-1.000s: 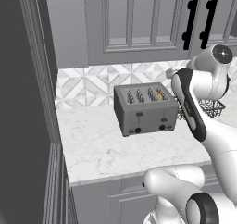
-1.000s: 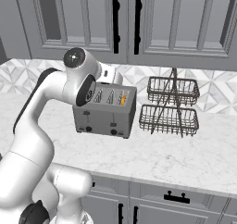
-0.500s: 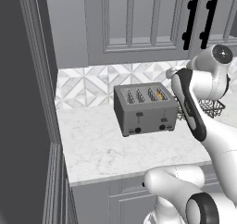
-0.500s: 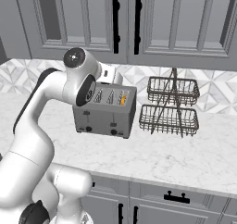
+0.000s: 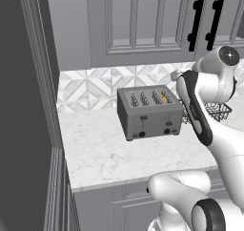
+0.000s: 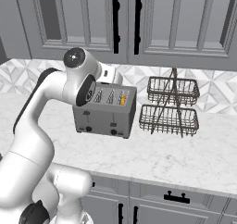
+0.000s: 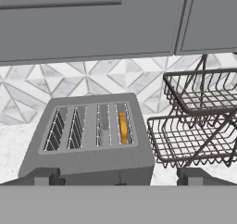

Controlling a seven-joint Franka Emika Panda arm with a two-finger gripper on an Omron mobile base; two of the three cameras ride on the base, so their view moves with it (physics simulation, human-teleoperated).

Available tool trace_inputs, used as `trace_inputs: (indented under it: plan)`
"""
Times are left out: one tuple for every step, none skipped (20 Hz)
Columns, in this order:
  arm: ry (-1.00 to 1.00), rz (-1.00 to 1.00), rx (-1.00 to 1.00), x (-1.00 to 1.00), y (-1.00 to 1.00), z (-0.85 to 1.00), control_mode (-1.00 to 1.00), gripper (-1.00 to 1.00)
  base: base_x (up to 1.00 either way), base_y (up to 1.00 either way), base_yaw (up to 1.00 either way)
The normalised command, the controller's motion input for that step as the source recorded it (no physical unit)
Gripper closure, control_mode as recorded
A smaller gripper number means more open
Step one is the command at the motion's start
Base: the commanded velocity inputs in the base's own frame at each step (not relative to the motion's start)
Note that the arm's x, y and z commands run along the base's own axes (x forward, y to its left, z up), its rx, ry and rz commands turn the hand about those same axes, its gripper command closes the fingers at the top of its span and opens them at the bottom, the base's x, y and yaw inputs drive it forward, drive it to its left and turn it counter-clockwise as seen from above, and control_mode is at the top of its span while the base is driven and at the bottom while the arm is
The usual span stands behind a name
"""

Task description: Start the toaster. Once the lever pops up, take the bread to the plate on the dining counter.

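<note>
Between the wide-open jaws of the gripper (image 7: 119, 177), just ahead of its two dark fingertips (image 7: 42, 177), sits the toaster (image 7: 90, 140) on a marble worktop (image 5: 109, 153). Nothing is held. The bread (image 7: 122, 128) stands as an orange-tan sliver in the slot nearest the far-side fingertip, sunk below the toaster's top. Beyond that fingertip, just beside the toaster, stands a two-tier wire basket (image 7: 199, 121). Grey cabinet doors (image 7: 88, 19) and a patterned tile backsplash (image 7: 88, 79) lie behind.
</note>
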Motion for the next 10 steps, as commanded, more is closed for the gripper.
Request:
trace_inputs:
  plan:
    - [0.00,0.00,0.00,0.00,0.00,0.00,-1.00,-1.00,0.00,0.00,0.00]
    - [0.00,0.00,0.00,0.00,0.00,0.00,-1.00,-1.00,0.00,0.00,0.00]
    - [0.00,0.00,0.00,0.00,0.00,0.00,-1.00,-1.00,0.00,0.00,0.00]
    - [0.00,0.00,0.00,0.00,0.00,0.00,-1.00,-1.00,0.00,0.00,0.00]
    - [0.00,0.00,0.00,0.00,0.00,0.00,-1.00,-1.00,0.00,0.00,0.00]
    - [0.00,0.00,0.00,0.00,0.00,0.00,-1.00,-1.00,0.00,0.00,0.00]
    - [0.00,0.00,0.00,0.00,0.00,0.00,-1.00,-1.00,0.00,0.00,0.00]
    - [0.00,0.00,0.00,0.00,0.00,0.00,-1.00,-1.00,0.00,0.00,0.00]
    - [0.00,0.00,0.00,0.00,0.00,0.00,-1.00,-1.00,0.00,0.00,0.00]
    - [0.00,0.00,0.00,0.00,0.00,0.00,-1.00,-1.00,0.00,0.00,0.00]
